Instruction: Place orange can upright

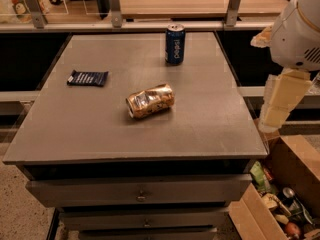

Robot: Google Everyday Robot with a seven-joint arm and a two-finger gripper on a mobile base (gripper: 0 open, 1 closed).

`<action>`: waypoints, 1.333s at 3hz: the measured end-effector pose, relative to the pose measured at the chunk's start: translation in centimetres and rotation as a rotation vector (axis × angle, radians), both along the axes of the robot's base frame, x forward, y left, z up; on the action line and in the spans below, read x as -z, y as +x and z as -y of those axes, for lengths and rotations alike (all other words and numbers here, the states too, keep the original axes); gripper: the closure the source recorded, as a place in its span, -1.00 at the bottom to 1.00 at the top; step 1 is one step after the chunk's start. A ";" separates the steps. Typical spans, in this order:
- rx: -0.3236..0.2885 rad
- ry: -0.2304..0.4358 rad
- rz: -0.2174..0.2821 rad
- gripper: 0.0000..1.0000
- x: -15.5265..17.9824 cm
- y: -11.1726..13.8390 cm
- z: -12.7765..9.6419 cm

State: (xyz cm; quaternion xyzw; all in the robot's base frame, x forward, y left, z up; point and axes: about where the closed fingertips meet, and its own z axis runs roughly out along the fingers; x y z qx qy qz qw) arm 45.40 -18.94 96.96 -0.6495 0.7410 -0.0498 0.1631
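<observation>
The orange can (150,100) lies on its side near the middle of the grey table (90,129). It is dented and golden-orange, with its silver top facing front left. My gripper (278,103) hangs from the white arm (298,29) at the right, off the table's right edge and well apart from the can. It holds nothing that I can see.
A dark blue can (175,44) stands upright at the back of the table. A dark snack packet (87,78) lies at the left. An open cardboard box (280,199) of assorted items sits on the floor at the lower right. Drawers (140,193) run below the tabletop.
</observation>
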 end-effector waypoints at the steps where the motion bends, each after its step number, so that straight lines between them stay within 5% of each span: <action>1: -0.109 -0.023 0.016 -1.00 1.1 1.5 -3.1; 4: -0.382 -0.146 0.036 -1.00 4.8 5.2 -13.2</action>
